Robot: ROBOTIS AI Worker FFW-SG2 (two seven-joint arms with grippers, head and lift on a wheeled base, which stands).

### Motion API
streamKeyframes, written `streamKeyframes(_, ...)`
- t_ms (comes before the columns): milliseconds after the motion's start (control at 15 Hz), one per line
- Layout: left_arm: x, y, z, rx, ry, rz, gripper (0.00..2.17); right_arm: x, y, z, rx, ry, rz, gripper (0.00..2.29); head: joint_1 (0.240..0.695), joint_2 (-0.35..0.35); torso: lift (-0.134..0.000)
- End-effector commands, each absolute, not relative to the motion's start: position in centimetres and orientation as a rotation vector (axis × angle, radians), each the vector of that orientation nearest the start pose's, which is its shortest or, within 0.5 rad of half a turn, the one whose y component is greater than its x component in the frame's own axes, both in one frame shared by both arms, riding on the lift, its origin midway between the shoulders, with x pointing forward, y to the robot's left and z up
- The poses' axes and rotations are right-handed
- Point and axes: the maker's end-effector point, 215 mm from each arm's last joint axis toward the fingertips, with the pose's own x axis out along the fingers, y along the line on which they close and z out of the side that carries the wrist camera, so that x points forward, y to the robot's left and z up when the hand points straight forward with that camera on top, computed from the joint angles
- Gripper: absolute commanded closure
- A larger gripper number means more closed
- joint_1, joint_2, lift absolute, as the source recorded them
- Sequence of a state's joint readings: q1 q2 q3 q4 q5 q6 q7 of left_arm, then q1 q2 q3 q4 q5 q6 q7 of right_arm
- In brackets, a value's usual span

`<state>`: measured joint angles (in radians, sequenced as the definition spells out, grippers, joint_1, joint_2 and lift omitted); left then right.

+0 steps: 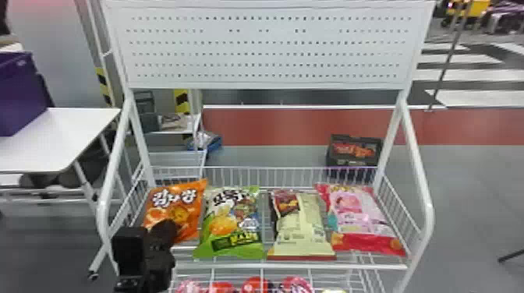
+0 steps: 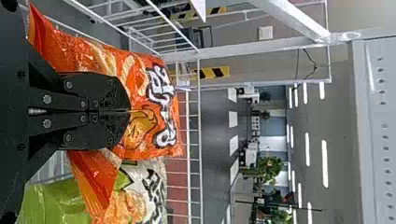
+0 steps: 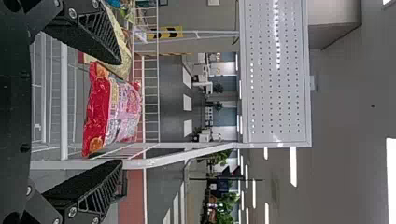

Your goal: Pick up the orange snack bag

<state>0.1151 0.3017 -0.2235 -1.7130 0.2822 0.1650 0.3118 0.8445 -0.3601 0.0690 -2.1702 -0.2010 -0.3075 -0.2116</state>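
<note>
Wire basket shelf (image 1: 296,266): four snack bags in a row.
Orange snack bag (image 1: 191,208): leftmost in our head view, beside the green bag (image 1: 230,237).
Left gripper (image 1: 170,230): we record fingers together, clamped on orange film.
Right gripper (image 3: 122,112): fingers apart.

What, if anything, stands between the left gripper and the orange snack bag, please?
Nothing visible does: the left gripper is closed on the front of the orange snack bag, and the green snack bag lies beside it.
</note>
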Motion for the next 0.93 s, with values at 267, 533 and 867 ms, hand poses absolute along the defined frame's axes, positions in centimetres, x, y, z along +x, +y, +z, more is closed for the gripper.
streamKeyframes(267,50.0,24.5,-36.9,0.002,0.124,0.047,1.66,34.3,-24.3,-32.0,0.017,-0.023,0.051,0.14,0.499,0.0,0.0)
streamKeyframes(533,44.8,26.6,-34.7,-0.042,0.05,0.076,1.66,34.4,-23.9,-32.0,0.023,-0.023,0.055,0.14,0.499,0.0,0.0)
streamKeyframes(867,38.3,28.0,-32.1,-0.093,-0.049,0.089,1.66,34.5,-23.5,-32.4,0.027,-0.015,0.06,0.14,0.499,0.0,0.0)
